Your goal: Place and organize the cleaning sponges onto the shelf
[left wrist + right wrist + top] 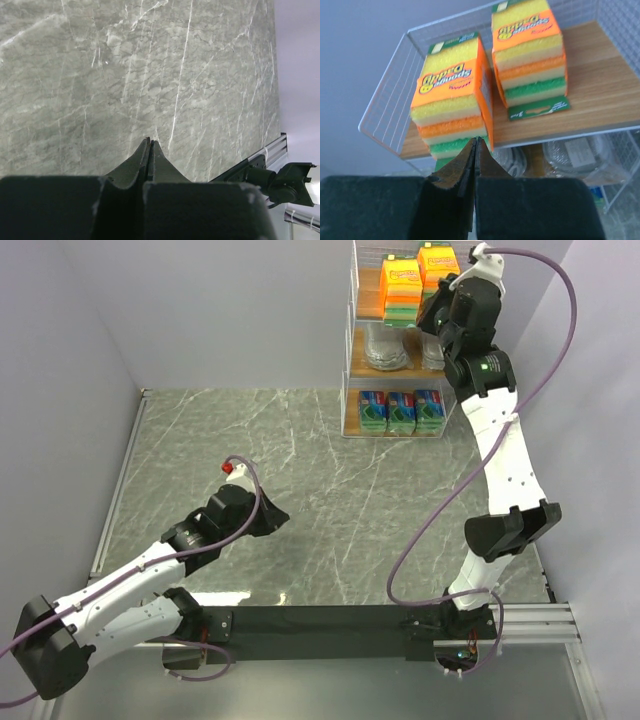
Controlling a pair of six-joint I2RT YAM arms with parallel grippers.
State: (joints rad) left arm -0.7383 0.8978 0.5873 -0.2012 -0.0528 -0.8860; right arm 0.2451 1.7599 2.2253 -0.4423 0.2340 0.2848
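The white wire shelf (352,350) stands at the back right. Its top board (600,95) holds two orange sponge packs (402,288) (437,264), shown close in the right wrist view (452,97) (530,50). Two clear-wrapped silvery packs (386,348) sit on the middle tier (575,155). Three blue-and-green packs (400,410) stand on the bottom tier. My right gripper (475,141) is shut and empty, its tips at the lower front edge of the left orange pack. My left gripper (149,142) is shut and empty over the bare marble table (150,65).
Grey walls close in the table on the left, back and right. The shelf's wire sides (390,110) rise around the top board. A black bar with the arm bases (320,620) runs along the near edge.
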